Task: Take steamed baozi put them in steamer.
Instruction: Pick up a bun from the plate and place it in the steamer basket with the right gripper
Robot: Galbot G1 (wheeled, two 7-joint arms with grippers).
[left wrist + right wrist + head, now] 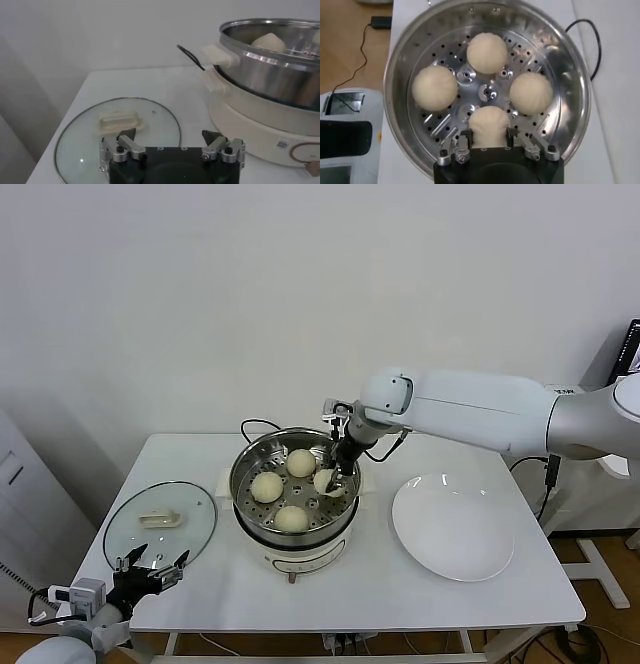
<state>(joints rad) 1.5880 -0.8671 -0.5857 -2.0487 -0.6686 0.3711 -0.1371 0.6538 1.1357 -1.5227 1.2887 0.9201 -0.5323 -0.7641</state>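
The steamer [293, 502] sits at the middle of the white table [400, 584], a shiny steel pot on a cream base, and I place everything else by it. All four steamed buns lie on the perforated tray inside it: one on the far side [301, 463], one toward my left [266, 487], one on the near side [292, 519], and one toward my right [326, 481]. My right end effector [338, 481] reaches down into the steamer from its right rim and its fingers [462, 145] stand on either side of that right-hand bun [489, 125], opening around it; the bun sits low on the tray, though I cannot tell whether its underside touches the metal. In the right wrist view the other three buns [487, 52] ring the tray's centre, apart from each other. The flat white plate [452, 527] lies on the table to the right of the steamer, well apart from it, with nothing on it. The round glass lid [160, 525] with its cream handle [118, 121] lies flat to the left of the steamer. My left end effector [152, 572] hangs near the table's front edge, just in front of the lid, fingers [125, 145] spread wide and holding nothing. A black cord [255, 425] leaves the steamer at its far side.
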